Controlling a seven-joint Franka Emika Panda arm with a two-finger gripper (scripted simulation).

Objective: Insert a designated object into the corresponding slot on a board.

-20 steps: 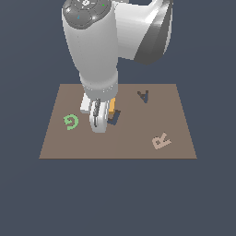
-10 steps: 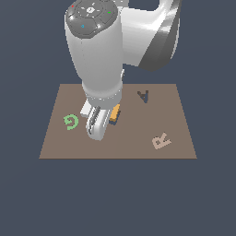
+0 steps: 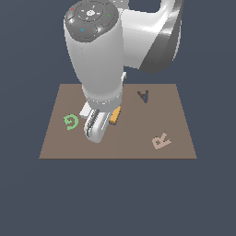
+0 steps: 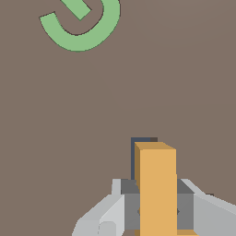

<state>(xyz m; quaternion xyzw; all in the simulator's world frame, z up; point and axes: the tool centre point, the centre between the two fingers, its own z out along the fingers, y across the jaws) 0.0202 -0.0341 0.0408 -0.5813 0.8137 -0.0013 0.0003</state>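
The orange L-shaped piece (image 4: 157,184) stands between my grey fingers (image 4: 130,207) in the wrist view, and the pads touch it on both sides. My gripper (image 4: 157,211) is shut on it. A sliver of the dark navy slot (image 4: 139,154) shows just past the piece's far end, on the brown board (image 4: 69,115). In the exterior view the piece (image 3: 115,115) shows beside the hand, and the gripper (image 3: 97,131) hangs over the middle-left of the board (image 3: 152,120). The arm hides the rest of the slot.
A green G (image 3: 70,122) lies on the board at the exterior view's left, and it also shows in the wrist view (image 4: 80,27). A pale pink R (image 3: 161,140) lies at the front right. A dark A-shaped recess (image 3: 144,96) is at the back right.
The arm looks larger and nearer to the exterior camera. The hand has shifted a little toward the board's front edge, and the orange piece has moved slightly with it.
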